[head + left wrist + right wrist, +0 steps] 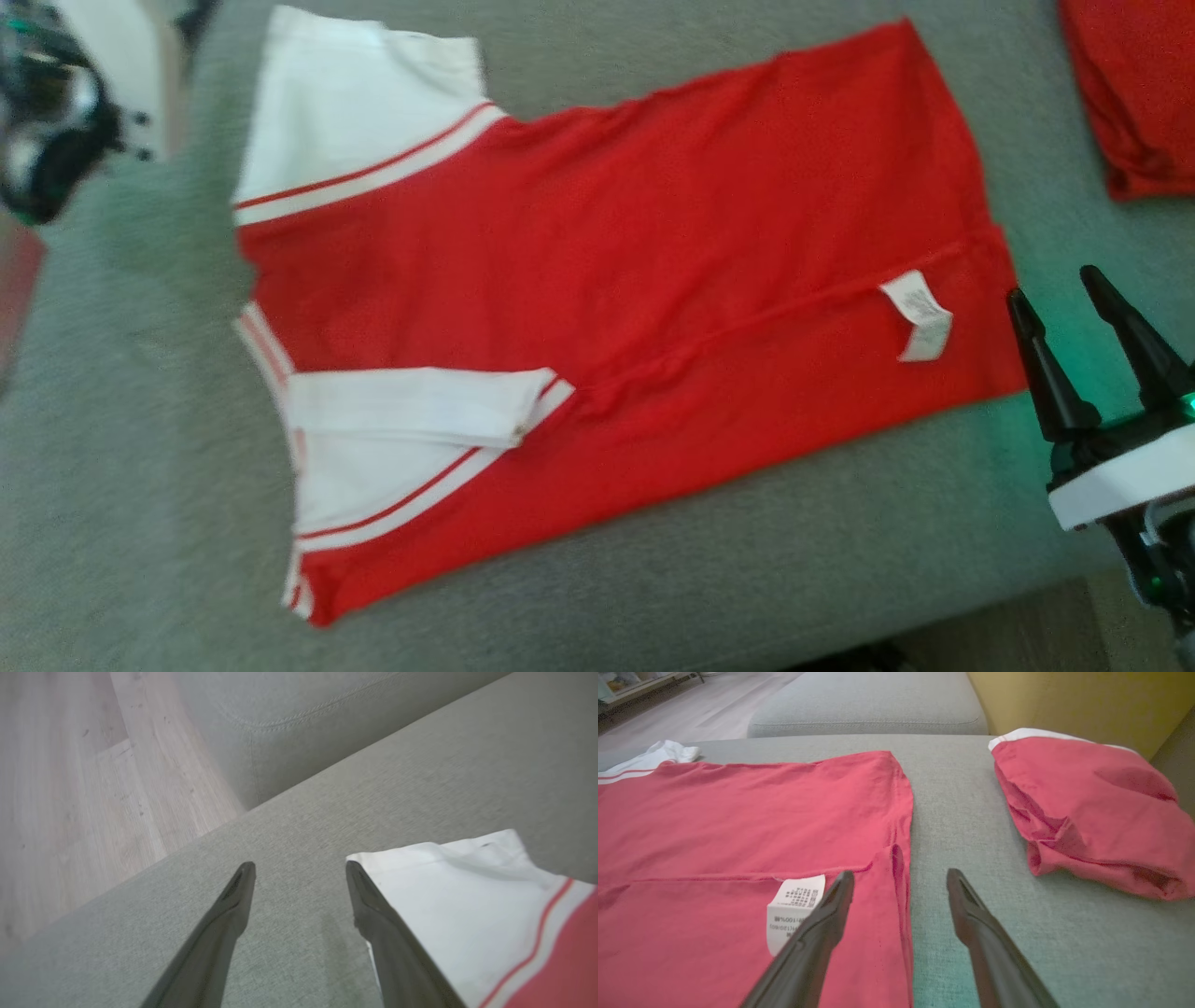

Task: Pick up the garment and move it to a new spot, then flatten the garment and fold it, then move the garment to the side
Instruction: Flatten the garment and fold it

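The garment (607, 280), a red shirt with white striped sleeves, lies spread on the grey sofa seat (653, 579) with one long side folded over and a white label (920, 315) showing. My right gripper (1055, 289) hovers open just off the hem's right edge; in the right wrist view its left finger hangs over the garment (738, 821) beside the label (794, 905) and the gripper (900, 873) holds nothing. My left gripper (299, 865) is open and empty above the seat, its right finger at the corner of a white sleeve (444, 896).
A second red garment (1134, 93), folded, lies on the seat to the right, (1087, 812). The left arm's dark wrist (51, 131) is a blur at the upper left. Wooden floor (70, 788) lies beyond the seat's edge, and another grey cushion (868, 709) sits behind.
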